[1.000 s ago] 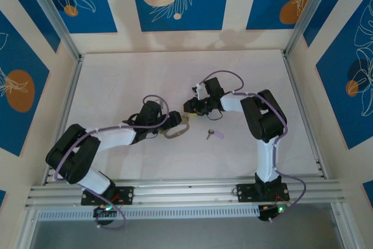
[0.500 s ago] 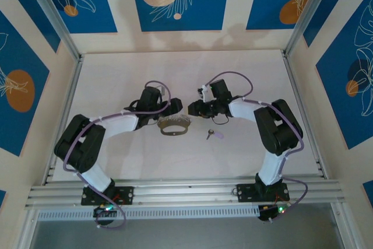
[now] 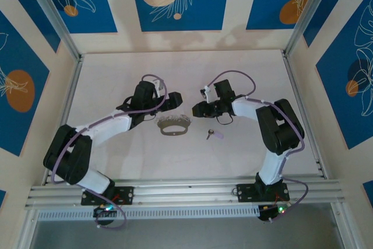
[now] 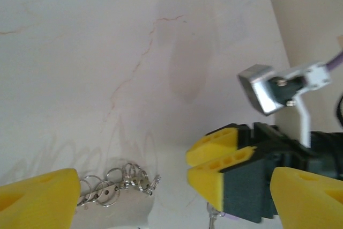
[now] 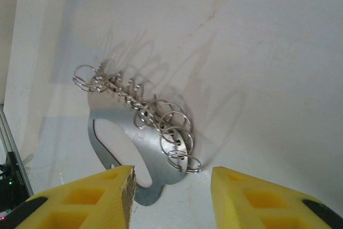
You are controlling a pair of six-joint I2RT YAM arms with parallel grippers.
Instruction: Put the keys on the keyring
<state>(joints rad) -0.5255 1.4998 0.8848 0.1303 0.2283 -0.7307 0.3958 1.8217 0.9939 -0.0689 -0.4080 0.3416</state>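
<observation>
The keyring (image 3: 173, 125) lies flat on the white table, a silvery plate with an oval slot and several split rings along its far edge (image 5: 140, 115). The small key (image 3: 213, 134) with its lilac head rests to the right of it. My left gripper (image 3: 171, 102) hovers just behind the keyring, open wide (image 4: 174, 191), holding nothing. In the left wrist view the rings (image 4: 115, 185) lie between its fingers. My right gripper (image 3: 197, 110) is right of the keyring, open (image 5: 171, 197) and empty, its fingers pointing at the plate's near end.
The two grippers face each other a short way apart, and the right one's yellow fingers (image 4: 217, 159) show in the left wrist view. Aluminium rails (image 3: 175, 189) border the table at the front and sides. Patterned walls stand all around.
The keyring, earlier tilted between the grippers, now lies flat. My left gripper has drawn back toward the far side, away from it. The right gripper shifted slightly right.
</observation>
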